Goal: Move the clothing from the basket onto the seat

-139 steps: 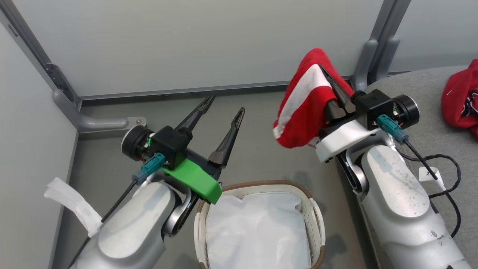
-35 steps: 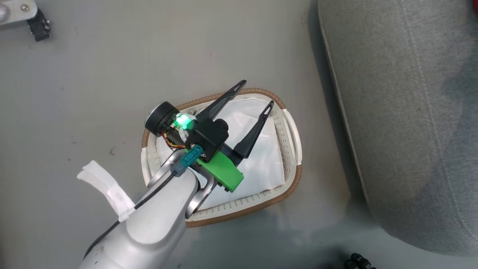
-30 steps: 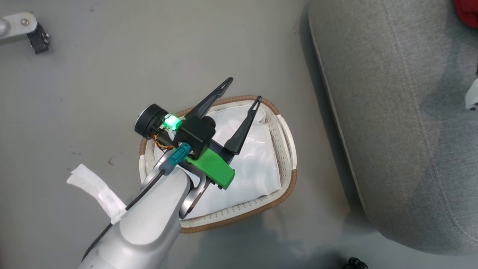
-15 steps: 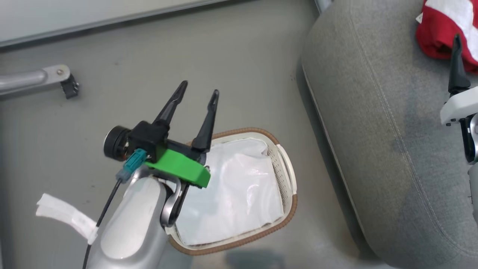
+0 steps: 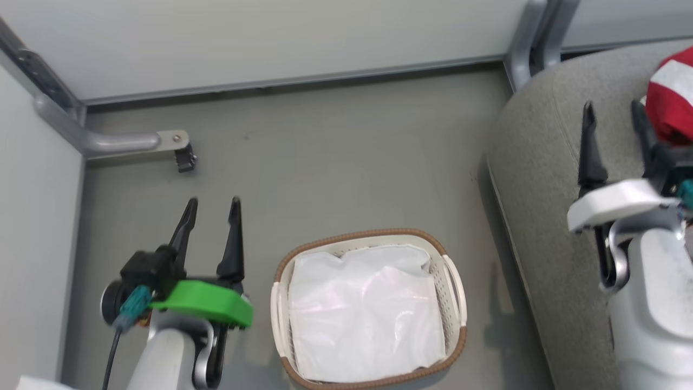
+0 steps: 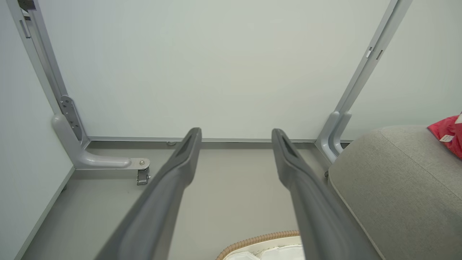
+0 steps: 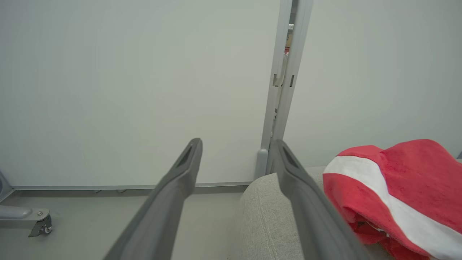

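The red clothing with a white stripe [image 5: 671, 103] [image 7: 397, 184] lies on the grey seat [image 5: 541, 179] [image 7: 263, 213] at the right; a corner of the clothing [image 6: 449, 133] shows on the seat [image 6: 397, 187] in the left wrist view. The cream basket with brown rim [image 5: 453, 281] stands on the floor and holds only a white crinkly liner sheet [image 5: 368, 314]. My right gripper [image 5: 612, 116] [image 7: 236, 146] is open and empty above the seat, just left of the clothing. My left gripper [image 5: 213, 208] [image 6: 236, 133] is open and empty over the floor, left of the basket.
Pale wall panels with grey metal posts [image 5: 528, 38] close the back and left. A grey foot bracket with a small caster [image 5: 181, 149] [image 6: 142, 173] juts onto the floor at the left. The grey floor [image 5: 335, 162] lies between the basket and the wall.
The head camera has swung and tilted up, so the whole picture shifted. My right gripper, earlier shut on a red garment, is now open with the garment on the seat. My left gripper has come off the basket.
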